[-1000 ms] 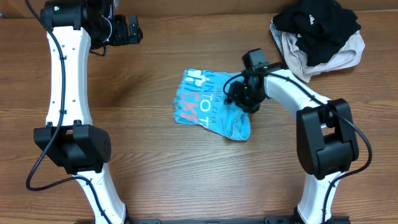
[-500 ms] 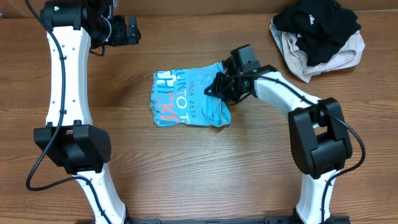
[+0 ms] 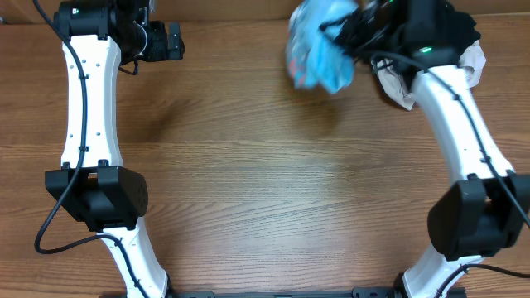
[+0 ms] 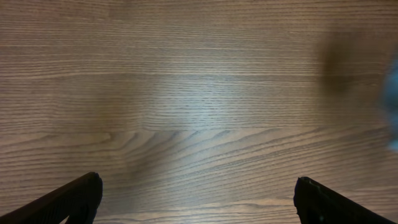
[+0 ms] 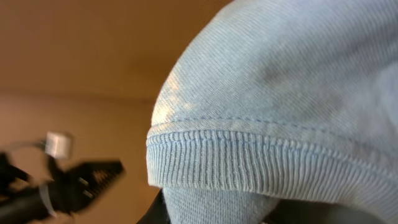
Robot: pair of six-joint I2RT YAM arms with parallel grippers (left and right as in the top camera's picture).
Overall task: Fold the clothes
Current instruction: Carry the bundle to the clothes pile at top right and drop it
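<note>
T-shirt (image 3: pixel 319 54): gone from worktop (image 3: pixel 265 182) centre, now bunched aloft at far edge, pinched in right hand (image 3: pixel 344 33). Folded; likely going to the clothes pile at right. Left hand (image 3: pixel 170 40) spread, idle.

1. The left arm (image 3: pixel 89 108) — smooth white shells between chunky black joint housings, a tiny green light (image 3: pixel 74 11) near its wrist.
2. The right arm (image 3: pixel 464 124): same white shells, black joints, green glow on its dark wrist block.
3. Thin black cables (image 3: pixel 41 232) loop beside the housings.
4. The left gripper (image 4: pixel 198 198) — two matte black wedge fingers (image 4: pixel 73 200).
</note>
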